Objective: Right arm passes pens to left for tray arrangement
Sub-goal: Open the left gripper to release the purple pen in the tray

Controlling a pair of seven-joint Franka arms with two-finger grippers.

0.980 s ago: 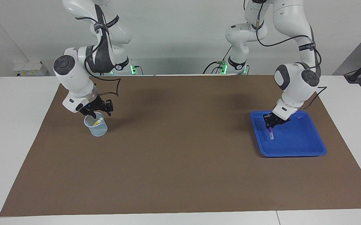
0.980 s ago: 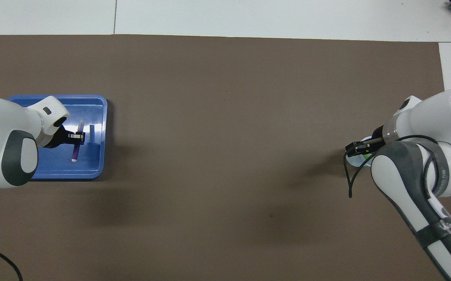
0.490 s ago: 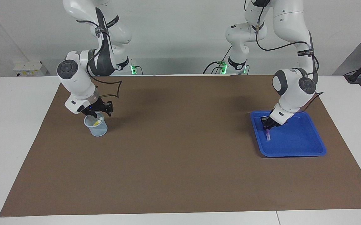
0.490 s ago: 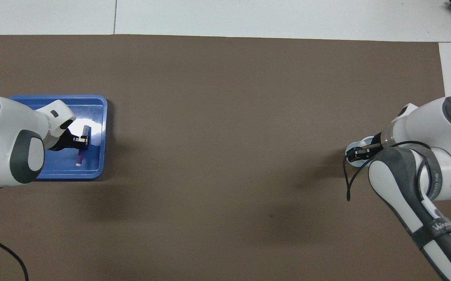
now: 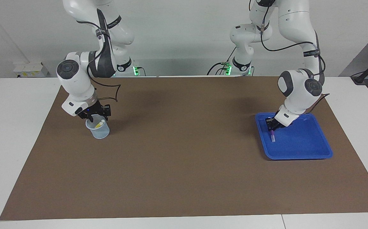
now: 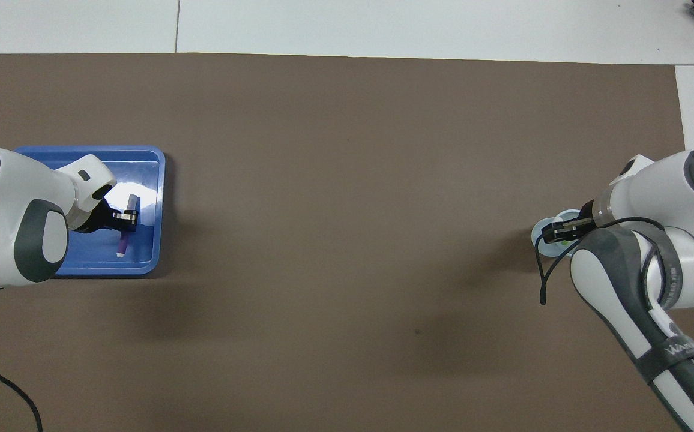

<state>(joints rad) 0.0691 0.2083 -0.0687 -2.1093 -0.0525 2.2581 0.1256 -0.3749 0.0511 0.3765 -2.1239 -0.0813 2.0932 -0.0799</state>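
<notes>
A: Brown matting covers the white desk (image 5: 18,133) under both arms. Starting at the left tool (image 5: 271,128): what is it doing?

B: It sits low in the blue tray (image 5: 311,149), fingertips pinched on the upper end of the purple pen (image 5: 272,136). The pen slants down along the tray edge toward the front edge of the desk, its lower tip at or near the tray floor.

A: And the right tool (image 5: 92,118)?

B: It is dipped into the mouth of the pale cup (image 5: 98,129) at its own end, where the yellow pen (image 5: 98,124) leans. Whether it has gripped anything I cannot tell.

A: So which step is this?

B: Placing the first pen, I judge. Next the left needs to let go and lift clear, while the right must close on a pen and carry it toward the middle.
</notes>
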